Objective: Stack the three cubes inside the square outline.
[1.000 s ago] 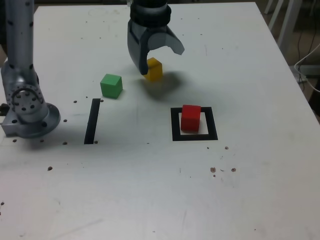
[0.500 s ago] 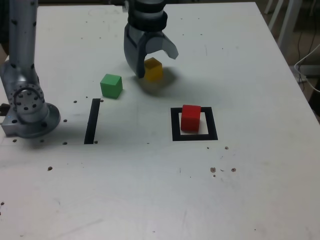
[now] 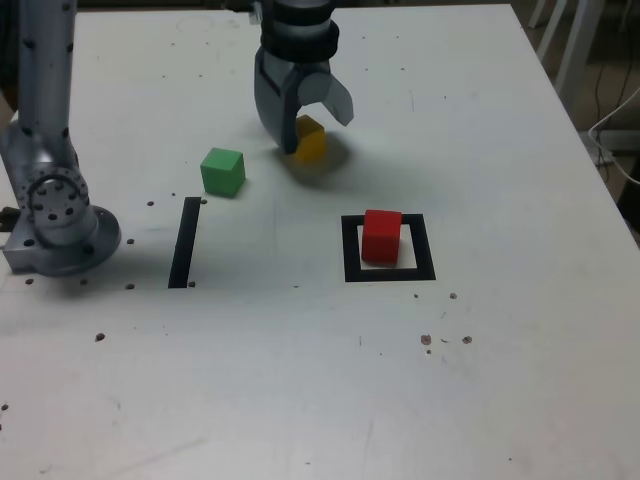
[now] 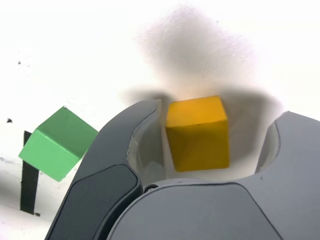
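My gripper point(image 3: 313, 131) hangs over the far middle of the table, its jaws straddling the yellow cube point(image 3: 311, 141). In the wrist view the yellow cube point(image 4: 197, 132) sits on the table between the fingers of the gripper point(image 4: 218, 115). One finger is close against the cube's side and a gap shows at the other, so the gripper is open. The green cube point(image 3: 222, 171) stands alone to the exterior view's left of the gripper, and shows again as the green cube point(image 4: 57, 142) beside one finger. The red cube point(image 3: 381, 235) stands inside the square outline point(image 3: 350, 252).
A straight black strip point(image 3: 184, 242) lies on the white table near the green cube. The arm's grey base point(image 3: 55, 215) stands at the exterior view's left edge. Small dark specks dot the table surface. Chair legs and a cable show beyond the table's right edge.
The jaws have narrowed around the yellow cube. The gripper has settled slightly lower over it. The cubes have not moved.
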Robot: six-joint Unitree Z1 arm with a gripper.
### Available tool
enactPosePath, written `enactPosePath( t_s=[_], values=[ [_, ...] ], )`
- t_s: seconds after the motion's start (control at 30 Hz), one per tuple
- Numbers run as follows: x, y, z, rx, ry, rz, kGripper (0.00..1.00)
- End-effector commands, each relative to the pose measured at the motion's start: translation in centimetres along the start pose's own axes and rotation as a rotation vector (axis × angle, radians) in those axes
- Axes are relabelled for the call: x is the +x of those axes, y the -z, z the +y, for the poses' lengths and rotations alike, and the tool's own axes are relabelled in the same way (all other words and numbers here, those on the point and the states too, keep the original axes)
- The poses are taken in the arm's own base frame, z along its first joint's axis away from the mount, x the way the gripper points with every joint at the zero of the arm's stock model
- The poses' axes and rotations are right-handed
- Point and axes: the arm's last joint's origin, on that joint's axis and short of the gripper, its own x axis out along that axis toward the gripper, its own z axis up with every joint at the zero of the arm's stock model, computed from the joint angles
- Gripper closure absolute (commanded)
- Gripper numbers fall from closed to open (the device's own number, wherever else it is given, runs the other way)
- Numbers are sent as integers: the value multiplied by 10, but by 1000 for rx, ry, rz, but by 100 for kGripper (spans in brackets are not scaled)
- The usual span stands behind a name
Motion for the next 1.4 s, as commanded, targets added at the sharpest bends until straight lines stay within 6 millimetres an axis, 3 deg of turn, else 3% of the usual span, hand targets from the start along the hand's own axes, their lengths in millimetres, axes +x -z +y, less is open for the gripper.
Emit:
enactPosePath(
  t_s=[0.0,0.5,0.9,1.1,1.37],
  values=[
    [1,-2,2,-6,0,-5,40],
    [4,-4,2,-10,37,-1,69],
    [-3,-9,-1,24,68,-31,72],
    [-22,-1,-15,117,49,-79,72],
    [-61,24,-50,290,15,-148,72]
  ],
)
